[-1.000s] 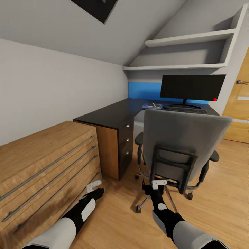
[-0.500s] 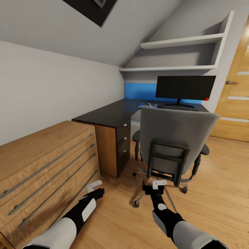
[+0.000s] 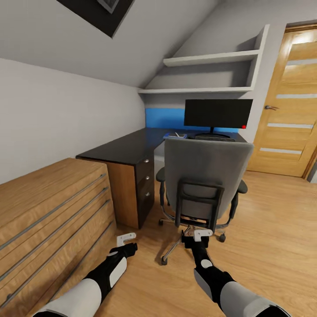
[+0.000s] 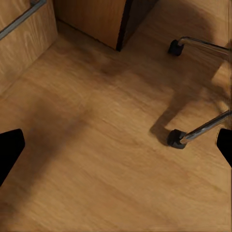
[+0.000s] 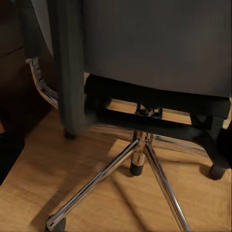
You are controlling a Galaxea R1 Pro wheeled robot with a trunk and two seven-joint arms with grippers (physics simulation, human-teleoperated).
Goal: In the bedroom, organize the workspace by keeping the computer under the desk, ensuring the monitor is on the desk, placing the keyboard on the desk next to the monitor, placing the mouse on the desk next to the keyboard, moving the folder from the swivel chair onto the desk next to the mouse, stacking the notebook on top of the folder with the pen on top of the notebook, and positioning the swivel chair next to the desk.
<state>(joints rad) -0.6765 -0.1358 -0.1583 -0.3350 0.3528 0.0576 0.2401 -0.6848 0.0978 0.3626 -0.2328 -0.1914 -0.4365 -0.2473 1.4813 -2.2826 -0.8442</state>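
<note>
The grey swivel chair [image 3: 204, 174] stands with its back to me, in front of the black-topped desk [image 3: 116, 149]. On the desk's far part are the black monitor [image 3: 218, 113], a dark keyboard [image 3: 212, 137] just over the chair's back, and a blue flat item [image 3: 175, 135]. The chair's seat is hidden by its back. My left gripper [image 3: 127, 240] hangs low over the floor, open [image 4: 116, 150]. My right gripper [image 3: 197, 235] is open just behind the chair's chrome base [image 5: 137, 159], empty.
A wooden dresser [image 3: 48, 207] runs along the left wall beside my left arm. The desk's drawer unit [image 3: 144, 185] sits left of the chair. A wooden door [image 3: 288, 110] is at the right, wall shelves [image 3: 207, 72] are above the desk, and the floor is wood [image 3: 273, 229].
The whole picture has shifted: the camera has backed off and turned right, so chair and desk look smaller and more of the door has come into view. My right arm holds the same pose; my left arm has shifted slightly to the right.
</note>
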